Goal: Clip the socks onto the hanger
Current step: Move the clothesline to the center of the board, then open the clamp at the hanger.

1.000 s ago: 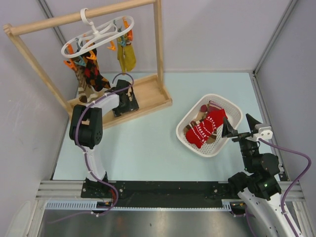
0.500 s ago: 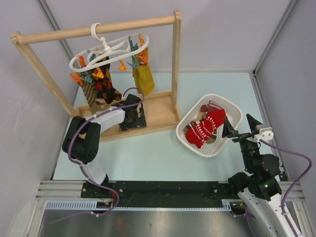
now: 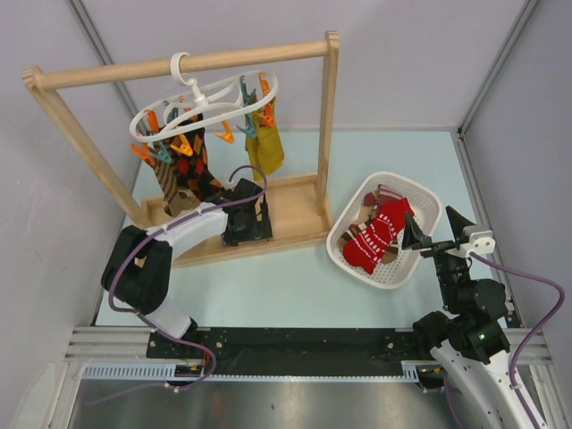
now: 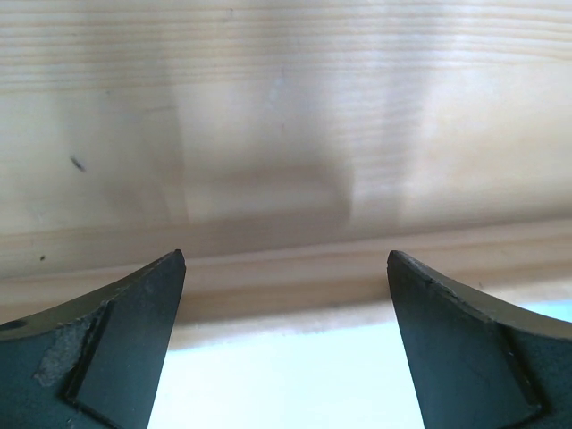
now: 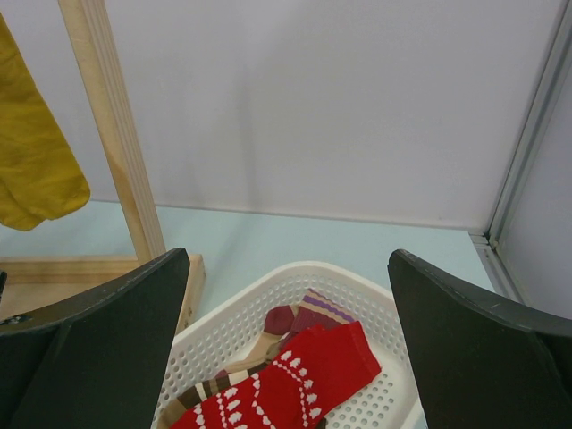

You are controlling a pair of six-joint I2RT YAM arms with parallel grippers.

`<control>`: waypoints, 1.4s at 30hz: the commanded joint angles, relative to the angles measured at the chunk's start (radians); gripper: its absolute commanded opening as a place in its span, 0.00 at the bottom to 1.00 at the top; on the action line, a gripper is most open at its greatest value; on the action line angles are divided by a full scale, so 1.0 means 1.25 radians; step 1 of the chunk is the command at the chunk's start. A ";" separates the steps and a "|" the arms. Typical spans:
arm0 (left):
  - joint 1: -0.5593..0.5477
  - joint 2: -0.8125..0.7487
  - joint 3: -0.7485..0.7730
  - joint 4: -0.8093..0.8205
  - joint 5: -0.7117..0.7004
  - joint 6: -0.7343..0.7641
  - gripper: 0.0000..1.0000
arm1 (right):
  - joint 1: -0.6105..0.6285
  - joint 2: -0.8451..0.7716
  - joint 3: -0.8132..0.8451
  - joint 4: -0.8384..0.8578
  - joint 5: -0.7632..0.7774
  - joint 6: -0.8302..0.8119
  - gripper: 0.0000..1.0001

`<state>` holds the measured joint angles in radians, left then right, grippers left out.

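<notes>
The red sock (image 3: 380,234) with white pattern lies on a brown striped sock (image 3: 356,232) in the white basket (image 3: 420,201). Both also show in the right wrist view, red sock (image 5: 286,389) over brown sock (image 5: 259,353). The white oval hanger (image 3: 201,105) with orange and teal pegs hangs from the wooden rail. My left gripper (image 3: 246,214) is open and low over the rack's wooden base (image 4: 286,134). My right gripper (image 3: 433,228) is open and empty, just right of the basket, jaws wide and high above the table.
A mustard-yellow sock (image 3: 265,147) and a black diamond sock (image 3: 183,174) hang from the hanger's pegs. The wooden rack's right post (image 3: 329,116) and base corner stand right beside the basket's left edge. Grey walls close in left, back and right.
The wooden rack with hanger and hung socks has slid right, with my left gripper at its base. The basket has shifted and turned slightly. My right arm has not moved.
</notes>
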<state>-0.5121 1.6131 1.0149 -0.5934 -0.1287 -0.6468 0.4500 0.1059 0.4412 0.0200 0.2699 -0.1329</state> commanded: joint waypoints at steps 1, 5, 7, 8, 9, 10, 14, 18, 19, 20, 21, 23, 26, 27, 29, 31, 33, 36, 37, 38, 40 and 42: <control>-0.021 -0.067 -0.023 -0.085 0.042 -0.038 1.00 | 0.006 -0.012 0.002 0.027 -0.009 -0.010 1.00; -0.032 -0.069 -0.049 -0.068 0.058 -0.043 1.00 | 0.005 -0.011 0.002 0.026 -0.012 -0.013 1.00; -0.043 -0.067 -0.054 -0.060 0.060 -0.047 1.00 | 0.005 -0.007 0.001 0.024 -0.013 -0.014 1.00; -0.046 -0.072 -0.054 -0.059 0.060 -0.050 1.00 | 0.005 -0.005 0.002 0.023 -0.011 -0.015 1.00; -0.053 -0.079 -0.052 -0.057 0.058 -0.051 1.00 | 0.005 -0.004 0.001 0.023 -0.015 -0.015 1.00; -0.055 -0.087 -0.047 -0.058 0.050 -0.052 1.00 | 0.005 -0.004 0.002 0.023 -0.015 -0.016 1.00; -0.069 -0.134 -0.033 -0.065 0.015 -0.047 1.00 | 0.005 0.006 0.002 0.024 -0.013 -0.022 1.00; -0.082 -0.201 -0.041 -0.076 -0.029 -0.053 1.00 | 0.003 0.012 0.002 0.023 -0.011 -0.029 1.00; -0.086 -0.215 -0.047 -0.074 -0.033 -0.056 1.00 | 0.002 0.017 0.002 0.023 -0.010 -0.031 1.00; -0.093 -0.251 -0.055 -0.065 -0.041 -0.058 1.00 | 0.002 0.020 0.002 0.023 -0.009 -0.031 1.00; -0.100 -0.269 -0.063 -0.060 -0.045 -0.061 1.00 | 0.002 0.021 0.002 0.023 -0.007 -0.032 1.00; -0.120 -0.332 -0.094 -0.037 -0.059 -0.063 1.00 | 0.002 0.029 0.004 0.022 -0.007 -0.032 1.00; -0.146 -0.403 -0.141 -0.007 -0.090 -0.054 1.00 | 0.001 0.044 0.007 0.018 -0.009 -0.034 1.00; -0.164 -0.460 -0.164 -0.001 -0.112 -0.051 1.00 | 0.001 0.047 0.009 0.017 -0.010 -0.034 1.00; -0.184 -0.555 -0.185 0.016 -0.131 -0.045 1.00 | 0.001 0.053 0.010 0.013 -0.010 -0.037 1.00; -0.188 -0.621 -0.212 0.019 -0.150 -0.040 1.00 | 0.000 0.054 0.012 0.011 -0.010 -0.040 1.00; -0.188 -0.716 -0.223 0.015 -0.167 -0.038 1.00 | 0.000 0.056 0.012 0.010 -0.002 -0.042 1.00; -0.188 -0.808 -0.209 -0.004 -0.207 -0.031 1.00 | -0.002 0.058 0.012 0.009 0.003 -0.043 1.00; -0.189 -0.823 -0.200 -0.012 -0.223 -0.027 1.00 | -0.002 0.058 0.012 0.007 0.004 -0.043 1.00; -0.188 -0.836 -0.189 -0.025 -0.231 -0.023 1.00 | -0.002 0.058 0.012 0.007 0.001 -0.043 1.00; -0.189 -0.855 -0.149 -0.043 -0.250 -0.009 1.00 | -0.003 0.061 0.012 0.007 -0.004 -0.042 1.00; -0.188 -0.856 -0.097 -0.054 -0.261 0.009 1.00 | -0.003 0.061 0.012 0.007 -0.007 -0.041 1.00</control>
<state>-0.7441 0.5465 0.7830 -0.6376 -0.3851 -0.6872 0.4496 0.1730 0.4412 0.0120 0.2607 -0.1627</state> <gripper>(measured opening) 0.996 0.994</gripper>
